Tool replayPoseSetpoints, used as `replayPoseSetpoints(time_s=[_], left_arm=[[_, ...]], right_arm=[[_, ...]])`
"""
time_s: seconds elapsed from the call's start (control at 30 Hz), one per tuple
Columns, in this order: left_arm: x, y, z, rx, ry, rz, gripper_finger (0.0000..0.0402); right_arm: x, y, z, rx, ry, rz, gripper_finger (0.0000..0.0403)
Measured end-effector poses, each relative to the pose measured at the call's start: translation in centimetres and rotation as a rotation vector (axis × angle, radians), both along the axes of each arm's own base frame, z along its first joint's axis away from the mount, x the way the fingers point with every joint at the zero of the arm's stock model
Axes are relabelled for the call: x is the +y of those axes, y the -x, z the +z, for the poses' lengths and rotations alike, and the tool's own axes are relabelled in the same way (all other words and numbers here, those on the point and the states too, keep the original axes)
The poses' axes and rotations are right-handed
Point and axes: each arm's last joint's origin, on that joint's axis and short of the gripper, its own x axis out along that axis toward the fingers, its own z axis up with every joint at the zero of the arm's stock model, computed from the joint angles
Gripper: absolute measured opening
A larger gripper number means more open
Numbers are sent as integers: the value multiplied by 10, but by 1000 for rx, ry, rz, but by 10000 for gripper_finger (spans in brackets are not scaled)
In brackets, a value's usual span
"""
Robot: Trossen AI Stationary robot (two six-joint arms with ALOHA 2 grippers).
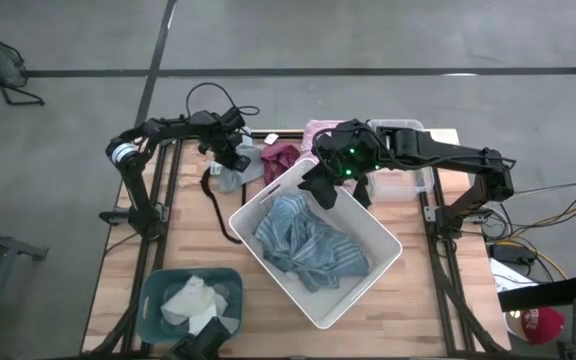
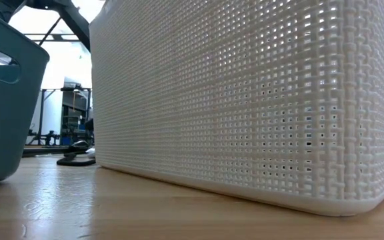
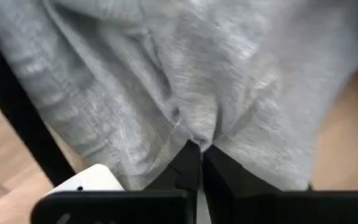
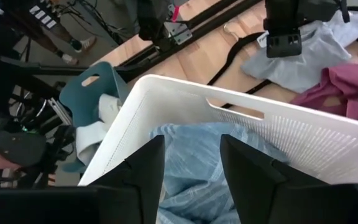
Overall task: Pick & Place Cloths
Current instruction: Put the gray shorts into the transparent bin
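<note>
The grey cloth (image 1: 234,176) lies on the table near its far left, beside the maroon cloth (image 1: 280,158) and the pink cloth (image 1: 318,130). My left gripper (image 1: 238,158) stands over the grey cloth, shut on it. In the left wrist view the grey cloth (image 3: 185,81) fills the frame. The blue striped cloth (image 1: 308,240) lies inside the white basket (image 1: 368,280). My right gripper (image 4: 191,162) hovers open over the basket's far corner, above the blue striped cloth (image 4: 191,149). Cream-white cloths (image 1: 198,300) sit in the teal bin (image 1: 158,290). My left gripper pinches a small raised fold of the grey cloth (image 3: 199,138) between its two fingertips (image 3: 219,165), coming from above and pointing down. The rest of the cloth spreads slack on the table around the fingers.
A black clothes hanger lies on the table left of the basket. A clear container (image 1: 408,160) stands at the far right under my right arm. In the low view the white basket (image 2: 245,100) and the teal bin (image 2: 5,100) block the sight.
</note>
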Motion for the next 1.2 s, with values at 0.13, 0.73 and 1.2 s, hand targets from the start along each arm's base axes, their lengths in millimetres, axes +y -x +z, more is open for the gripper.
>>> replayPoseSetpoints(time_s=[0.13,0.73,1.2], left_arm=[[-3,2,13,-33,-22,-18,14],[-69,56,163,-486,-318,140,5],[-110,64,232,-1004,-445,140,7]], right_arm=[[-4,0,0,-6,2,-11,138],[-19,-4,9,-98,130,-93,115],[-36,-18,16,-236,334,-281,270]])
